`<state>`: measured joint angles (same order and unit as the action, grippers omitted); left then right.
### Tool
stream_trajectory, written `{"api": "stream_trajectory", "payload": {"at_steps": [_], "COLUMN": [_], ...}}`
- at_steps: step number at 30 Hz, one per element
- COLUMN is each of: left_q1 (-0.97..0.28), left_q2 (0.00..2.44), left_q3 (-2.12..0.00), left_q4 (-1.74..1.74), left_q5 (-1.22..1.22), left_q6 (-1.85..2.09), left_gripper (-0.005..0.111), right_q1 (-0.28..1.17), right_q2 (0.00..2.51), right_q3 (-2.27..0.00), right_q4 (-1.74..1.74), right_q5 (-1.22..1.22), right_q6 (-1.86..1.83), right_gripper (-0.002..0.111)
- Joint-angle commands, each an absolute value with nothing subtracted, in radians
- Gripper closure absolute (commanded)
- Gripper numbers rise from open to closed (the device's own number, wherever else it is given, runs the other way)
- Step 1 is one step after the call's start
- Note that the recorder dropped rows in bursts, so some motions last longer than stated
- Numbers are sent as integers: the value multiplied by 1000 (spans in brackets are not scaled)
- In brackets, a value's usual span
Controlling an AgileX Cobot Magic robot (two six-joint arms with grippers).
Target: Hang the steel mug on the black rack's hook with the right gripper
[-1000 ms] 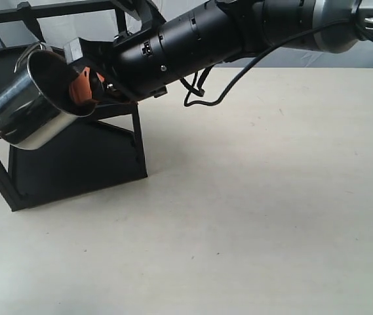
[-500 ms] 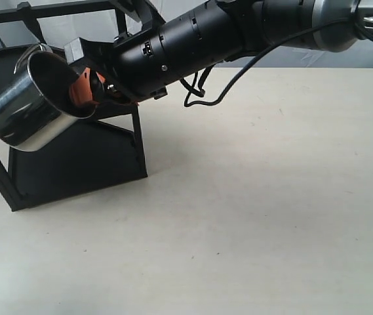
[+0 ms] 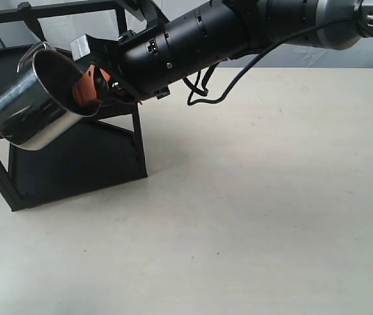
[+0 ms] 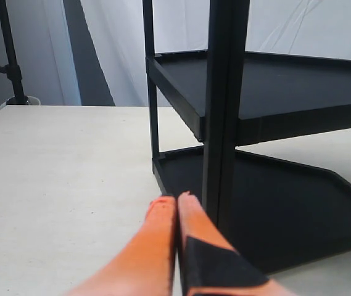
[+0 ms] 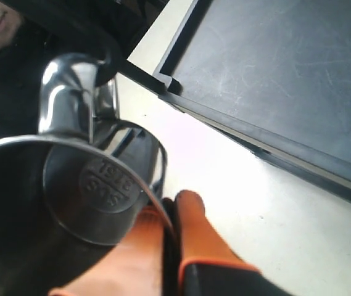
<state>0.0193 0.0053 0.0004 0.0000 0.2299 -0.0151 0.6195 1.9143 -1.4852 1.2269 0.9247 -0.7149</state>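
Observation:
The steel mug point(image 3: 25, 108) hangs tilted in the air in front of the black rack point(image 3: 75, 164), its mouth towards the arm. My right gripper point(image 3: 89, 90) is shut on the mug's rim, one orange finger inside and one outside, as the right wrist view shows point(image 5: 174, 205). The mug's loop handle point(image 3: 34, 51) sits just below the slanted hook point(image 3: 27, 14) on the rack's top bar, and I cannot tell if they touch. In the right wrist view the handle point(image 5: 70, 92) lies beside a black bar. My left gripper point(image 4: 176, 200) is shut on nothing, low beside a rack post point(image 4: 224, 111).
The rack stands on a pale table point(image 3: 271, 197) at the exterior view's left. Its two flat shelves point(image 4: 286, 80) show in the left wrist view. A black cable point(image 3: 206, 92) loops under the right arm. White cloth hangs behind the table.
The right gripper and the mug have shifted slightly to the right.

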Motion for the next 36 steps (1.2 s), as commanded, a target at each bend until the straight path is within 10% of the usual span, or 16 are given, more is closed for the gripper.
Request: {"api": "stream_trajectory", "payload": {"at_steps": [1,36], "left_q1": [18,18], "left_q2": [0,0], "left_q3": [0,0], "left_q4": [0,0], "left_q5": [231,231], "left_q6": [-17,-17], "left_gripper": [105,105], "right_q1": [606,606], "right_q2": [1929,1929], "right_q3": [-1479,-1479], "right_q4": [1171,1106], "right_q5": [952,962], "right_q6": [-706,-704], "right_gripper": [109,109]}}
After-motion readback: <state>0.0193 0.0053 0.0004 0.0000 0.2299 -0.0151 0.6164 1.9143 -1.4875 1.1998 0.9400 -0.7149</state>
